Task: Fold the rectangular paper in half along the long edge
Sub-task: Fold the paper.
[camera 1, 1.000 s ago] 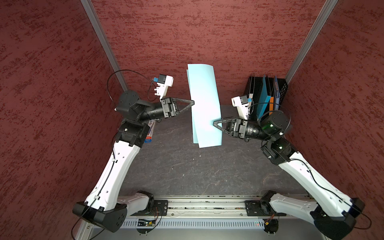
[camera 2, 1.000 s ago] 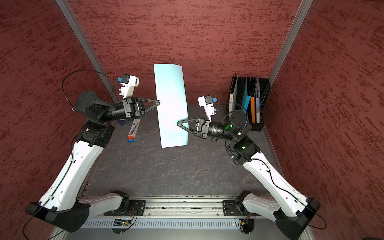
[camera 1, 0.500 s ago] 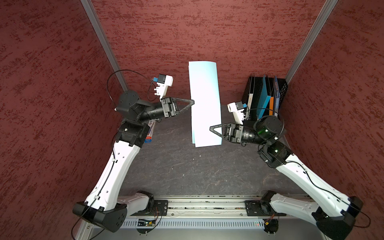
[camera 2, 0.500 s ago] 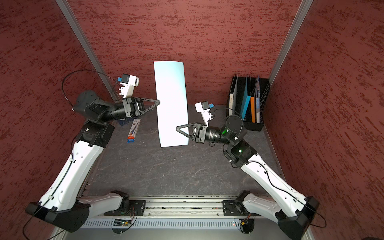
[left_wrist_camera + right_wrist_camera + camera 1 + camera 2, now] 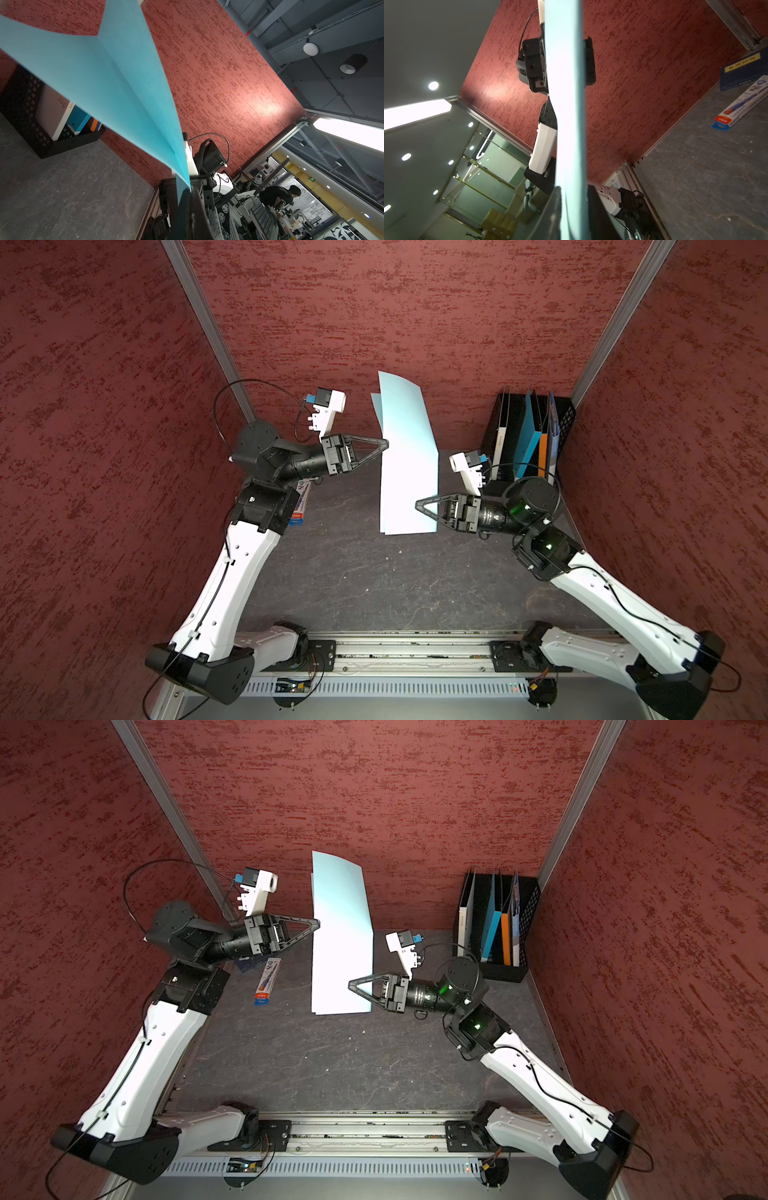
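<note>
- Compared with a second ago, your right gripper (image 5: 419,504) has slid along the rack-side edge of the rectangular paper (image 5: 409,472), toward the sheet's near end and further from the file rack (image 5: 566,423).
- The sheet's far end was square half a second ago. It's now slanted, and the under layer's corner pokes out on the side away from the rack.
- Your left gripper (image 5: 385,443) hasn't changed: it's clamped on the sheet's edge that faces away from the rack. In the left wrist view the paper comes straight out of the closed tips.
- Right claw: the gap is narrow, with one finger (image 5: 552,214) on each side of the doubled sheet. I can't tell whether it's actually pinching.
- The paper is doubled over and held up off the table (image 5: 374,580) between both grippers. It's well apart from the rack, on the rack's left-arm side.
- Writing:
  - The white spine (image 5: 62,116) in the rack has dark lettering, which I can't read.
  - The navy booklet (image 5: 744,70) has a yellow label with print too small to read.
  - The carton (image 5: 737,108) has red, blue and white print, also illegible.
  - The booklet and carton both lie beyond the paper from the rack, by your left arm.
</note>
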